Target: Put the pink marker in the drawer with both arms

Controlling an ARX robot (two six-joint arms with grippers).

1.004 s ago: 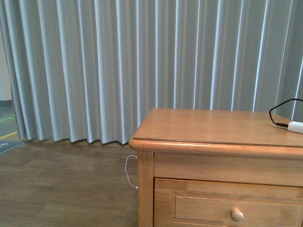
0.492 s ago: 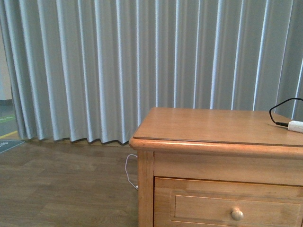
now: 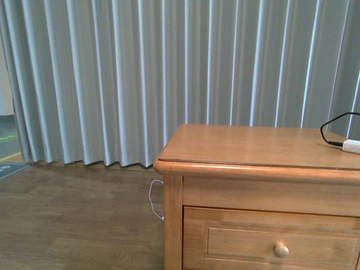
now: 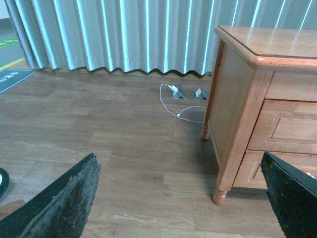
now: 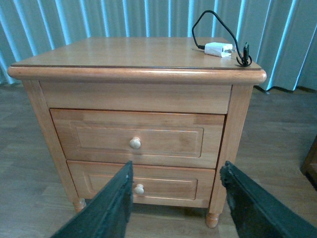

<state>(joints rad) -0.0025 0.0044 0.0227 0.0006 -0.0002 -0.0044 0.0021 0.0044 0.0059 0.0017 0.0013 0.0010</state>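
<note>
The pink marker is out of view in every frame. A light-brown nightstand [image 3: 253, 146] has two drawers, both shut. The upper drawer [image 5: 138, 139] with its round knob [image 5: 134, 143] faces my right gripper [image 5: 177, 166], which is open and empty a short way in front of the lower drawer [image 5: 153, 182]. The upper drawer [image 3: 270, 239] also shows low in the front view. My left gripper [image 4: 179, 161] hangs open and empty over the floor, left of the nightstand [image 4: 247, 99]. Neither arm shows in the front view.
A white charger [image 5: 218, 49] with a black cable [image 5: 198, 22] lies on the nightstand's top near its right edge, toward the front. A grey curtain [image 3: 112, 84] hangs behind. A white cord [image 4: 173, 101] and floor sockets [image 4: 179, 92] sit on the wood floor [image 4: 99, 129] beside the nightstand.
In the front view the nightstand sits slightly higher in the picture than one second ago, so the view has shifted a little. Nothing else has moved.
</note>
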